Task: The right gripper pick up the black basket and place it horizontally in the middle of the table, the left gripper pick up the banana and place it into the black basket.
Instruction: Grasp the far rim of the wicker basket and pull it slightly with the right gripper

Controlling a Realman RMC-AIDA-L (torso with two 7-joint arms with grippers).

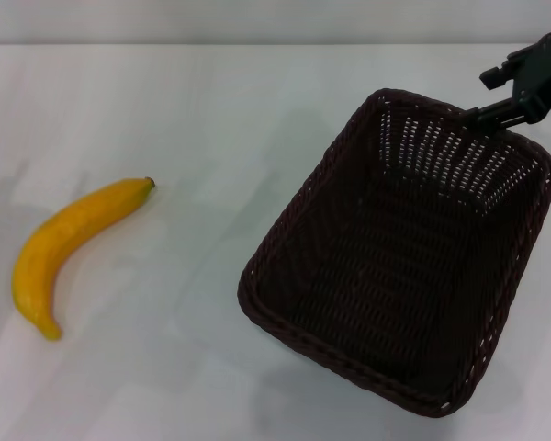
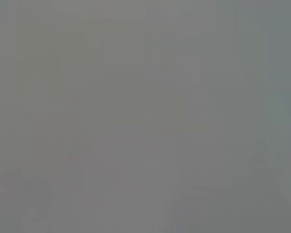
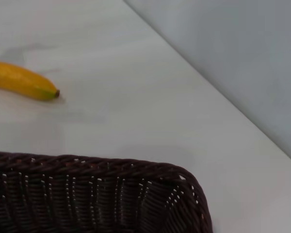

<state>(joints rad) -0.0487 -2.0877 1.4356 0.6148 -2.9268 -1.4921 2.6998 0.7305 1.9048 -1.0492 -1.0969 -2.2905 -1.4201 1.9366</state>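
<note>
The black basket (image 1: 399,257) is at the right of the table (image 1: 193,110), its long side running diagonally. It casts a faint shadow under its near-left edge, as if it were raised slightly. My right gripper (image 1: 479,114) is at the middle of the basket's far short side, open at the braided rim. The right wrist view shows that rim (image 3: 97,167) close below the camera, with the banana's stem end (image 3: 24,81) beyond it. The banana (image 1: 69,243) lies on the table at the left, well apart from the basket. The left gripper is out of view, and the left wrist view shows only plain grey.
The white table runs to a far edge against a grey wall (image 1: 275,18). In the right wrist view the same edge (image 3: 218,92) passes close behind the basket. Bare tabletop lies between the banana and the basket.
</note>
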